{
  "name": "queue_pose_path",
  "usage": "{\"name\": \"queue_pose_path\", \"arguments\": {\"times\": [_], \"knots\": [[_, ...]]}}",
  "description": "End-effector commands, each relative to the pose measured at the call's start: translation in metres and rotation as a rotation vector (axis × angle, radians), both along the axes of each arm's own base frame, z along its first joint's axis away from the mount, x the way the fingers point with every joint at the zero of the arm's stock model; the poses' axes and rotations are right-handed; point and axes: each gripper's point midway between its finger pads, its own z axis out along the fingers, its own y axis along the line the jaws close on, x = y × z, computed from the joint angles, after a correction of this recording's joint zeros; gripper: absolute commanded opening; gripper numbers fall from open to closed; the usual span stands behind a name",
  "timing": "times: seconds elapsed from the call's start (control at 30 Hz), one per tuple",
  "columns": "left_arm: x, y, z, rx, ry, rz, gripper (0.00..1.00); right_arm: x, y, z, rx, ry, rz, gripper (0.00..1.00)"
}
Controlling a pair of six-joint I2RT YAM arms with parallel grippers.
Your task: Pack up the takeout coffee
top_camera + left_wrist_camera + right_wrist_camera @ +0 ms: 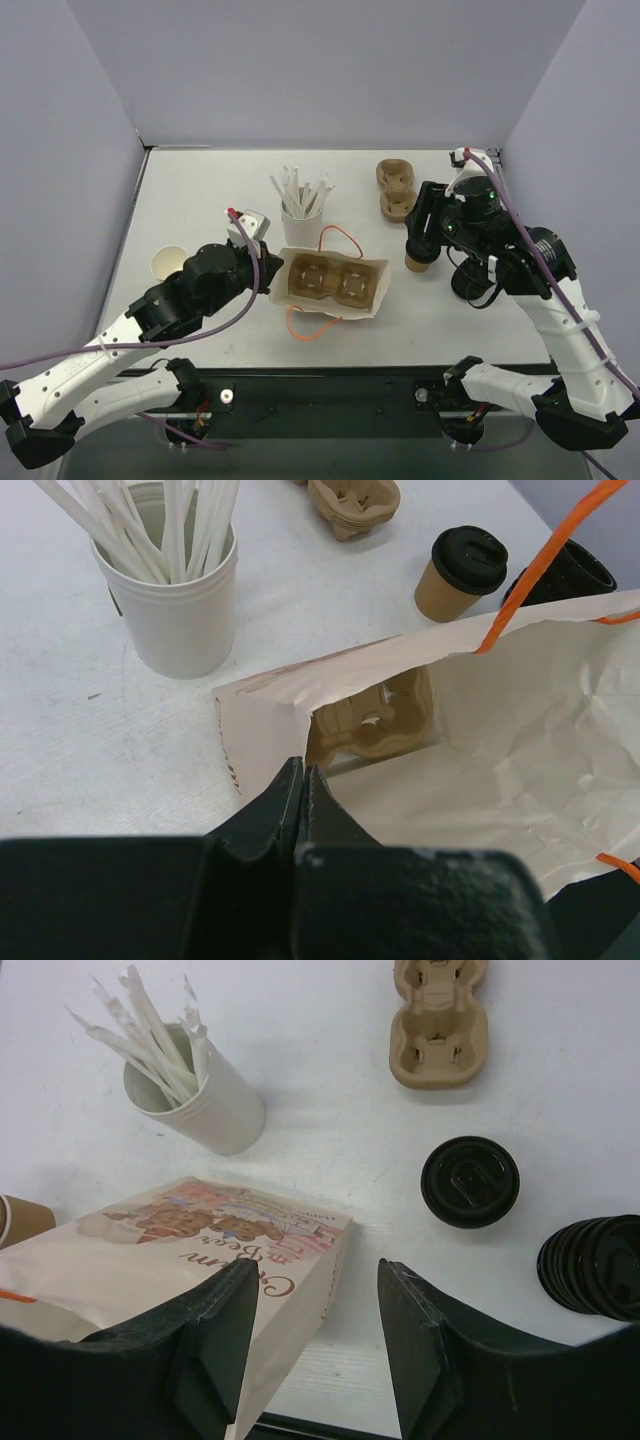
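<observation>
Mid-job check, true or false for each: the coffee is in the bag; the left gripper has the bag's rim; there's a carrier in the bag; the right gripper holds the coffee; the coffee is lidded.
1. The takeout coffee is inside the paper bag. False: it stands on the table, to the right of the bag.
2. The left gripper is shut on the bag's rim. True.
3. A cup carrier sits inside the bag. True.
4. The right gripper holds the coffee. False: its jaws stand open and empty.
5. The coffee has its black lid on. True.
</observation>
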Motion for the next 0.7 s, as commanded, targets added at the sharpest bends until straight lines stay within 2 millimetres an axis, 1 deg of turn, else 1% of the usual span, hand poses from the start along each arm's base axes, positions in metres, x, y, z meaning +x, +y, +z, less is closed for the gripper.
{"name": "queue_pose_path", "arguments": {"times": [0.0, 0.03, 0.07, 0.13, 0.2, 0.23, 0.3, 0.37, 0.47, 0.6, 0.67], "knots": [[-0.004, -0.003, 0.023, -0.088, -0.094, -0.039, 0.00, 0.009, 0.000, -0.015, -0.028, 0.010, -0.011, 0.51], [-0.004, -0.002, 0.024, -0.096, -0.093, -0.032, 0.00, 0.007, 0.002, -0.018, -0.035, 0.010, 0.010, 0.51], [-0.005, -0.002, 0.026, -0.100, -0.095, -0.037, 0.00, 0.007, 0.004, -0.025, -0.043, 0.025, 0.028, 0.51], [-0.010, -0.003, 0.026, -0.102, -0.088, -0.059, 0.00, 0.002, 0.009, -0.027, -0.028, 0.027, 0.067, 0.51], [-0.013, 0.000, 0.020, -0.098, -0.075, -0.065, 0.00, -0.001, 0.007, -0.034, -0.032, 0.040, 0.066, 0.51], [-0.016, -0.001, 0.018, -0.103, -0.067, -0.073, 0.00, -0.003, 0.005, -0.032, -0.027, 0.026, 0.061, 0.51], [-0.018, 0.001, 0.016, -0.116, -0.064, -0.072, 0.00, -0.004, 0.002, -0.037, -0.029, 0.027, 0.049, 0.51], [-0.019, 0.000, 0.011, -0.109, -0.063, -0.080, 0.00, -0.001, -0.005, -0.038, -0.044, 0.026, 0.001, 0.51], [-0.017, 0.000, 0.015, -0.099, -0.087, -0.083, 0.00, 0.003, -0.012, -0.040, -0.063, 0.037, -0.056, 0.50], [-0.016, 0.001, 0.014, -0.091, -0.094, -0.081, 0.00, 0.011, -0.013, -0.045, -0.096, 0.058, -0.065, 0.50], [-0.016, 0.003, 0.013, -0.088, -0.098, -0.081, 0.00, 0.012, -0.011, -0.047, -0.091, 0.069, -0.057, 0.50]]}}
